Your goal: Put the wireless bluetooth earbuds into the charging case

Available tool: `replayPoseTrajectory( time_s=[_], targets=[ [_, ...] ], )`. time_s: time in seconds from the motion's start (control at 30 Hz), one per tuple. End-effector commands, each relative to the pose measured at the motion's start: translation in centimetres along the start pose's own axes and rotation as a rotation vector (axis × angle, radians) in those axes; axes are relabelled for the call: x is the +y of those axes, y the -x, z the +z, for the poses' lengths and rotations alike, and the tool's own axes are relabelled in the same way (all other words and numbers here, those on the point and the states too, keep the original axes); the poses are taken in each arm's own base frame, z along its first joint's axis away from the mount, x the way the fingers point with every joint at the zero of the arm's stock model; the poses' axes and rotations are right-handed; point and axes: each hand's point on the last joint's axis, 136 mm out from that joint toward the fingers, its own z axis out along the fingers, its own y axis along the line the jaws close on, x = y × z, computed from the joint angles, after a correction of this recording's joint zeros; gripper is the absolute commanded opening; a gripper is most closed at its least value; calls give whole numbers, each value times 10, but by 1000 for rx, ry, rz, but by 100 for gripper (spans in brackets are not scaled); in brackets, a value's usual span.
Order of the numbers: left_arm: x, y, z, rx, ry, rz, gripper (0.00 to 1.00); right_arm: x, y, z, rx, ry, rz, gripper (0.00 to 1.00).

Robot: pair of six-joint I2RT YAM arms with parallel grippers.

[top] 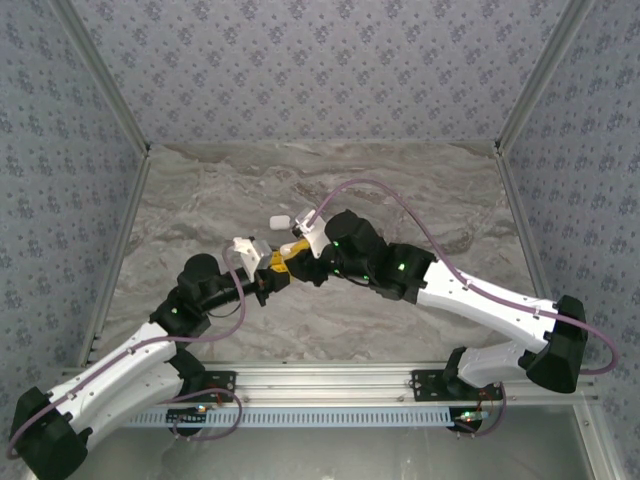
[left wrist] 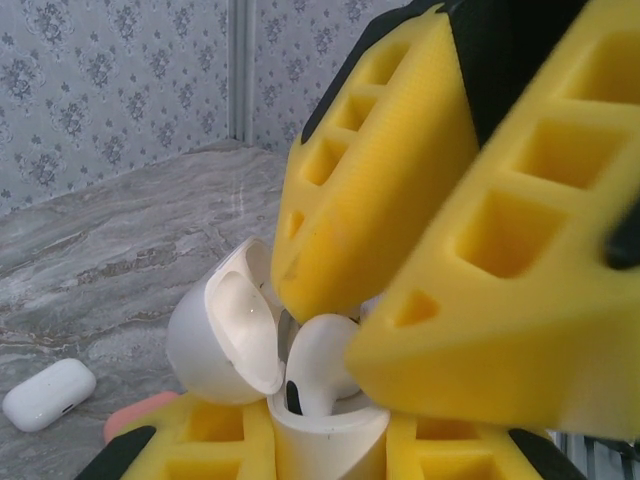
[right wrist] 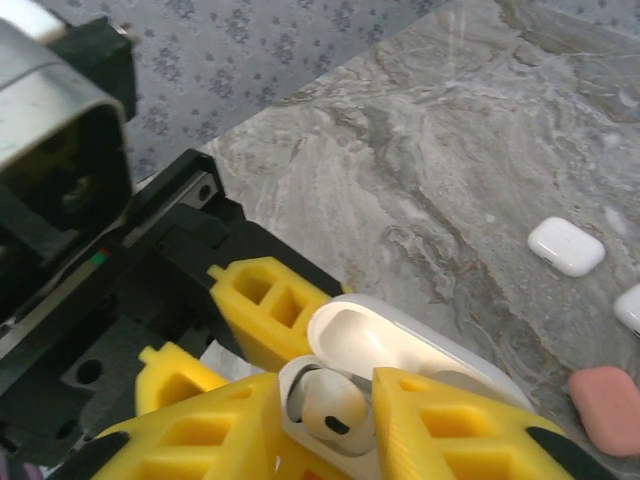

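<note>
Both arms meet at mid desk [top: 420, 190], hands nose to nose. The left hand [left wrist: 325, 455] is clamped on the charging case [left wrist: 330, 435], w/ a yellow finger [left wrist: 245, 445] on each side of the white body & the case mouth facing up. The lid [left wrist: 225, 335] is flipped open & leans left in the left wrist view, its hollow inside showing.

The right hand [right wrist: 330, 435] sits over the case from the right. Its two yellow fingers [right wrist: 450, 420] flank one white earbud [right wrist: 332, 405]. The earbud is in the case mouth, rounded head up, lower part down in the well, w/ a dark spot on its face. Right wrist view has it dead centre btwn the fingers, open lid just behind. Fingers are v. close either side, but can't tell if they pinch the earbud or stand just clear of it.

On the desk beyond the hands lies a closed white case [right wrist: 566, 246], flat. A pink case [right wrist: 605, 408] lies near it, also flat. Neither touches the other, & both are apart from the hands. In the top view the closed white case [top: 279, 221] sits just to the far side of where the hands meet.
</note>
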Motion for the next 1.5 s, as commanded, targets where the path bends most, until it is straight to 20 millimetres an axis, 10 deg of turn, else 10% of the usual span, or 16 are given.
replayPoseTrajectory(
  time_s=[0.0, 0.43, 1.0, 1.47],
  targets=[
    [-9, 29, -4, -82, -28, 35, 0, 15, 16, -12, -38, 95, 10, 36],
    [-19, 50, -6, -150, -74, 46, 0, -34, 25, -75, -238, 111, 244, 100],
    [-31, 58, -3, -154, -140, 54, 0, 19, 35, -44, -171, 448, 255, 100],
    [-29, 50, -4, -127, -122, 51, 0, 25, 38, -69, -226, 424, 159, 99]
  ],
)
